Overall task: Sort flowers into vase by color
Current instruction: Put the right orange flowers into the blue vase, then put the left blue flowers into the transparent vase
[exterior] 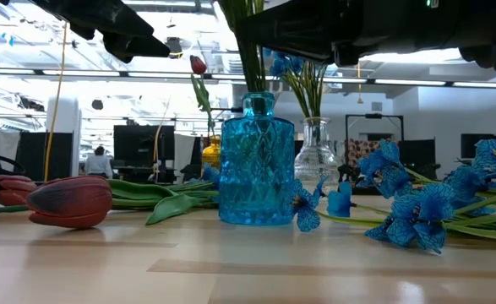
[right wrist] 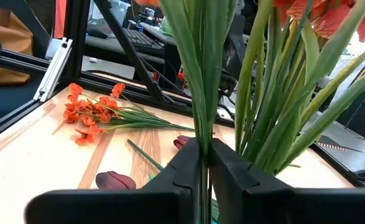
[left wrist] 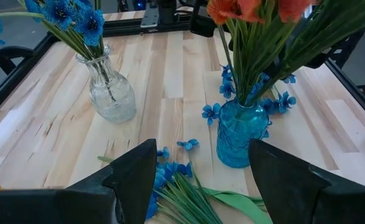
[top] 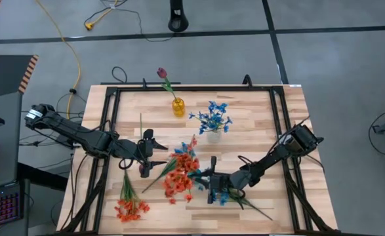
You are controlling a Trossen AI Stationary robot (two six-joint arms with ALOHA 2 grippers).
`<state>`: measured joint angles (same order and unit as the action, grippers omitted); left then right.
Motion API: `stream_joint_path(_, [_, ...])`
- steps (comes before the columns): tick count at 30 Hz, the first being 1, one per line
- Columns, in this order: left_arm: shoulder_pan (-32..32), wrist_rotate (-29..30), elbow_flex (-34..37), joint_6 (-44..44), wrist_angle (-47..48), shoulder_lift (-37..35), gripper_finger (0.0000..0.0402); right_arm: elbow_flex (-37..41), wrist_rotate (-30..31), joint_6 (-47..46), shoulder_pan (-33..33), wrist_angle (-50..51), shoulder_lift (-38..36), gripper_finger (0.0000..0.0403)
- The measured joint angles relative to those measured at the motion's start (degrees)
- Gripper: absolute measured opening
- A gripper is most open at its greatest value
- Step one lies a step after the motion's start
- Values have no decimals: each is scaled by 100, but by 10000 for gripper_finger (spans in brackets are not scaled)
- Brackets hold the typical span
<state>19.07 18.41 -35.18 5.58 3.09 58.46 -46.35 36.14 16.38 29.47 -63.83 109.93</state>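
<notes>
A blue glass vase point(exterior: 256, 165) near the table's middle holds orange-red flowers point(top: 179, 172). My right gripper point(right wrist: 202, 146) comes in level from the right and is shut on a bunch of green stems above that vase. My left gripper point(left wrist: 201, 186) hovers open to the vase's left, nothing between its fingers, above loose blue flowers point(left wrist: 176, 186) lying on the table. Farther back, a clear vase point(left wrist: 110, 93) holds blue flowers point(top: 213, 119), and a small yellow vase point(top: 178, 106) holds one maroon tulip point(top: 161, 72). My right gripper pinches a thin bunch of green stems point(right wrist: 201, 118) between its two fingers, part way up their length. The fingers lie level, across the upright stems. Below the gripper the stems point(exterior: 252, 59) run down into the blue vase's mouth point(exterior: 258, 101); their blossoms are mostly out of the wrist view.
An orange spray point(top: 130, 204) lies near the front left. Maroon tulip buds point(exterior: 70, 201) lie flat left of the blue vase, and a blue spray point(top: 235, 195) lies to its right. A black frame point(top: 110, 131) rims the table.
</notes>
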Motion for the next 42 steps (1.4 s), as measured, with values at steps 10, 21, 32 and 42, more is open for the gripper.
stream_joint_path(10, [0, 0, 0, 0, 0, 0, 242, 0, 23, -28, 15, 19, -12, 161])
stream_joint_path(21, [1, -4, 0, 0, 0, 0, 242, -4, 144, -1373, 17, 2056, -979, 205])
stream_joint_path(32, [1, -5, 0, 51, 79, 0, 242, -4, 139, -2692, 104, 5239, -2348, 208])
stream_joint_path(42, [0, -4, 0, 993, 628, 56, 242, -4, 140, -3155, 103, 6449, -2835, 207])
